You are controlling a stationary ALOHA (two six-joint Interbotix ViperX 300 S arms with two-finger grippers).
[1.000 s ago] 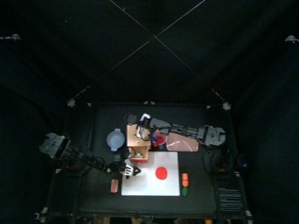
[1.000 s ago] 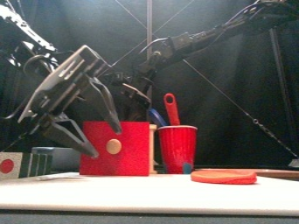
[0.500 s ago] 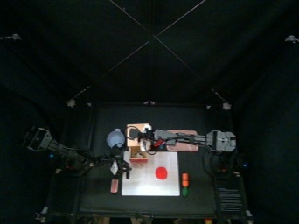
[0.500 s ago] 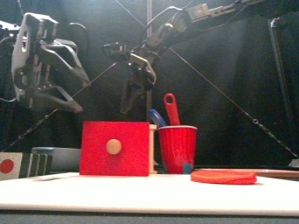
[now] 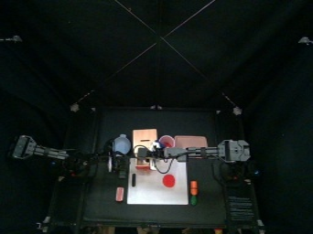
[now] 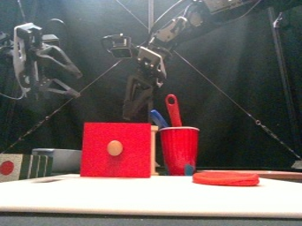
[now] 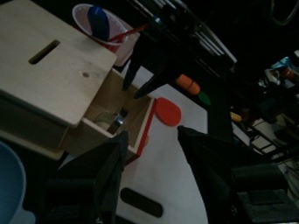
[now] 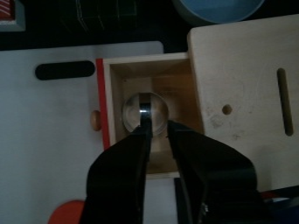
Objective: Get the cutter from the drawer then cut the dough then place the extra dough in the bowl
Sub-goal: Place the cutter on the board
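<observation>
The pale wooden box [image 5: 145,144] stands behind the white board [image 5: 149,195], and its red-fronted drawer [image 6: 117,150] is pulled out. The round metal cutter [image 8: 145,110] lies inside the drawer and also shows in the left wrist view [image 7: 117,119]. My right gripper [image 8: 153,131] hangs straight over the drawer [image 6: 133,108], jaws close together, tips just above the cutter with nothing held. My left gripper [image 6: 48,81] [image 5: 117,163] hovers open and empty, high at the left of the box. The flat red dough [image 5: 167,182] rests on the board.
The blue-grey bowl [image 5: 120,144] sits left of the box. A red cup [image 6: 179,151] with a blue and a red knife stands right of the drawer. The pink tray [image 5: 193,142] lies at the back right. Small toys [image 5: 193,188] rest by the board's right edge.
My left gripper has lifted up and back to the left, away from the drawer front. My right gripper has come forward over the open drawer.
</observation>
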